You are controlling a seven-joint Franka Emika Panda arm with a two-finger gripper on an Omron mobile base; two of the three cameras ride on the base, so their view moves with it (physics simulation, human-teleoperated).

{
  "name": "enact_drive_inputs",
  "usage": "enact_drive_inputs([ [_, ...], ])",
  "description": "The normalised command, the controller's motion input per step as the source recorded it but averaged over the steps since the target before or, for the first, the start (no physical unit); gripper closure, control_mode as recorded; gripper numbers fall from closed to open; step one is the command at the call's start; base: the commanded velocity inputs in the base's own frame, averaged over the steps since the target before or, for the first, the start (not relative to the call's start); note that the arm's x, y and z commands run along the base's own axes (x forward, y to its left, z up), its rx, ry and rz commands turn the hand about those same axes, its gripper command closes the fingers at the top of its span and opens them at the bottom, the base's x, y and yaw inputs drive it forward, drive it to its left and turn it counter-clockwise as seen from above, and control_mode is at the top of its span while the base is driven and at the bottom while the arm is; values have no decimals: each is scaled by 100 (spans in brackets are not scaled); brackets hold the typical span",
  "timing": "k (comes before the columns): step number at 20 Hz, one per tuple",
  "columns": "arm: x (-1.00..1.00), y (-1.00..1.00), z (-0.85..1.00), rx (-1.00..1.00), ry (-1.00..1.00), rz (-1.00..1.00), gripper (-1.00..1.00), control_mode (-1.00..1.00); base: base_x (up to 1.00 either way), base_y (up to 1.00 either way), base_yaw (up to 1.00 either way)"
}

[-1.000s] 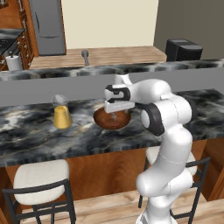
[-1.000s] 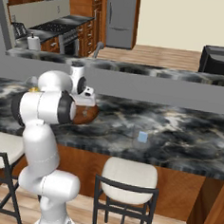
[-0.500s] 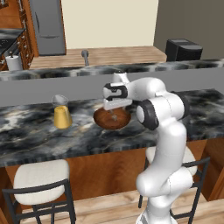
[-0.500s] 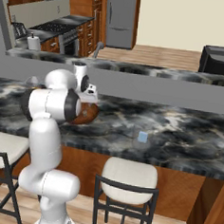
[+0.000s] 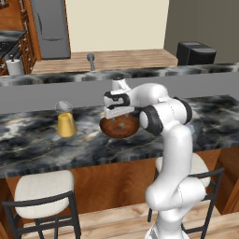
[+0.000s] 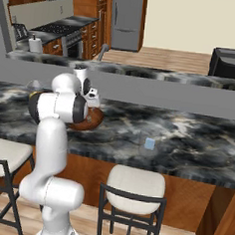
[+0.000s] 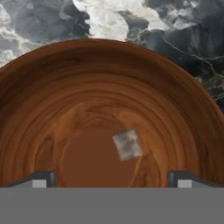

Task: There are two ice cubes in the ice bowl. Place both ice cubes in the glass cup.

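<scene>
1. My hand [image 7: 112, 178] hangs directly over the bowl [image 7: 52, 100], pointing straight down into it, its two dark fingertips [image 7: 41, 178] spread wide with nothing between them.

2. In the hand view, one ice cube [image 7: 127, 145] lies on the bowl's flat bottom, a little off centre, clear of both fingertips. It is pale, grey-white and see-through. I can make out only this one cube in the bowl.

3. From the left base view, my hand [image 5: 119, 112] sits just above the rim of the bowl [image 5: 114, 128], which rests on the dark marbled tabletop [image 5: 32, 140]. My white arm bends over it from the right.

4. A carafe [image 5: 66, 119] stands upright on the same tabletop, well apart from the bowl on its left, its lower part yellow-orange and its top clear.

5. From the right base view, my arm covers much of the bowl [image 6: 92, 120]; the clear glass cup, pale blue inside [image 6: 150, 143], stands on the tabletop [image 6: 197, 146] off to the right, well apart from the bowl.

6. Two stools [image 6: 134, 183] stand below the tabletop's near edge.
</scene>
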Motion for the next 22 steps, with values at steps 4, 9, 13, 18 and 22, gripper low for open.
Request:
enact_drive_inputs([
  [4, 0, 0, -40, -7, 4, 0, -100, -100, 0, 0, 0],
  [9, 0, 0, -34, -6, 1, 0, -100, -100, 0, 0, 0],
  [13, 6, 0, -16, -4, 0, 0, -100, -100, 0, 0, 0],
  [18, 35, 0, -1, 0, 0, 0, -100, -100, 0, 0, 0],
  [22, 47, -4, 0, 0, 0, 0, -100, -100, 0, 0, 0],
])
